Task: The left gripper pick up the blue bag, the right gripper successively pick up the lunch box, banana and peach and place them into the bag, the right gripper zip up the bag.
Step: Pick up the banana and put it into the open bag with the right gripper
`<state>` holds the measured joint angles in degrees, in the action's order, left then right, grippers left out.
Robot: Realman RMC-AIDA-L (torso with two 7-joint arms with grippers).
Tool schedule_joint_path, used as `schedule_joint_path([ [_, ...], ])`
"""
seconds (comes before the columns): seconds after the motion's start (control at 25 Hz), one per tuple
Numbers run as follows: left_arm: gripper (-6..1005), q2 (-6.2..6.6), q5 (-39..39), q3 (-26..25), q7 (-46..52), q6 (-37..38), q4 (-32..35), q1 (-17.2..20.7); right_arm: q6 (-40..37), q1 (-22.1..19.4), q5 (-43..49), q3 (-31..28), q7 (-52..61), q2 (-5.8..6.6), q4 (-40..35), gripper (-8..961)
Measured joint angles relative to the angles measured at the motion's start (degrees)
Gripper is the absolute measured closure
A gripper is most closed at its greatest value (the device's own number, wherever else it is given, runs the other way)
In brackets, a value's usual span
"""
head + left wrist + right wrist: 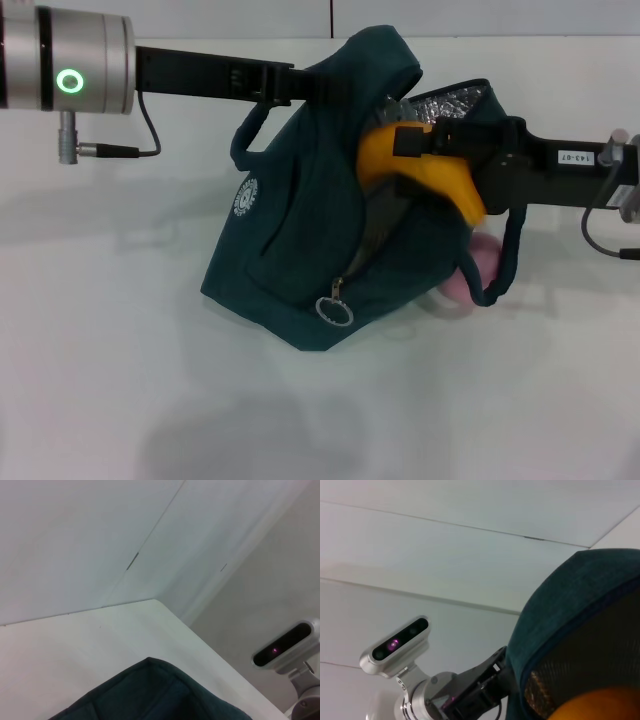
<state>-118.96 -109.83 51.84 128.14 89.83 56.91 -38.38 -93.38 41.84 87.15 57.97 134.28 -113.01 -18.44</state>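
My right gripper is opening, letting go of the banana at the mouth of the blue bag, whose silver lining shows just behind. The fruit is soft and smooth-skinned, so I'd judge a light grip at its thick middle safest. Further left, my left gripper pinches the bag's top edge, holding it up; the cloth is limp and sags toward the desk. The peach sits to the right, touching the bag. I can see part of the lunch box inside the bag.
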Motion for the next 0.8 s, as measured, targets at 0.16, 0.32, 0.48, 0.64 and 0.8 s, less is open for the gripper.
schedule_joint_path([
  [0.16,943,0.0,0.0,0.0,0.0,0.0,0.0,0.0,-0.4,-0.4,0.2,-0.2,0.3,0.33,0.2,183],
  [0.32,943,-0.02,0.0,-0.2,0.1,0.0,0.0,0.1,-2.1,-1.7,-0.2,-1.0,0.3,1.27,-0.2,126],
  [0.48,942,-0.04,0.0,-0.7,0.1,0.0,0.0,0.1,-4.9,-3.5,-0.3,-2.8,-0.4,1.91,-1.7,112],
  [0.64,942,-0.04,0.0,-0.8,0.1,-0.2,0.0,0.1,-10.6,-5.9,-0.4,-5.1,-3.1,2.09,-6.4,112],
  [0.8,942,-0.24,0.0,-1.4,0.0,-0.3,0.0,0.2,-21.7,-7.5,-0.4,-13.4,-13.0,1.97,-8.7,112],
])
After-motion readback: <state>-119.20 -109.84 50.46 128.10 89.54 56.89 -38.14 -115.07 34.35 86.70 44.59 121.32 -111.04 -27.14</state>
